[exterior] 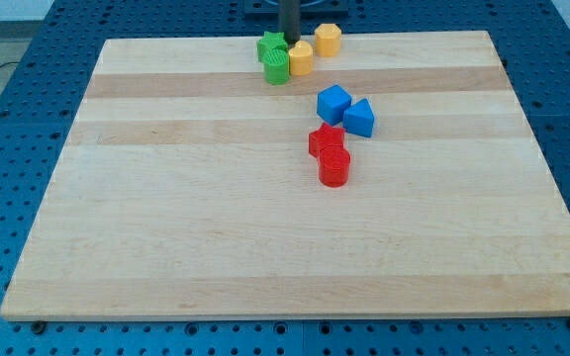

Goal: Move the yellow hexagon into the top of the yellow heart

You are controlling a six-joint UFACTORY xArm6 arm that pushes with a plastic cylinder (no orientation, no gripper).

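Observation:
The yellow hexagon (328, 39) sits at the view's top edge of the wooden board (216, 218). The yellow heart (301, 58) lies just below and left of it, with a small gap between them. My tip (290, 40) comes down from the view's top. It stands just above the heart, left of the hexagon and right of a green star-like block (271, 45). The tip is not touching the hexagon.
A green round block (277, 67) touches the heart's left side. A blue cube (333, 103) and a blue triangular block (359, 118) lie lower right. A red star-like block (326, 141) and a red cylinder (334, 167) sit below them.

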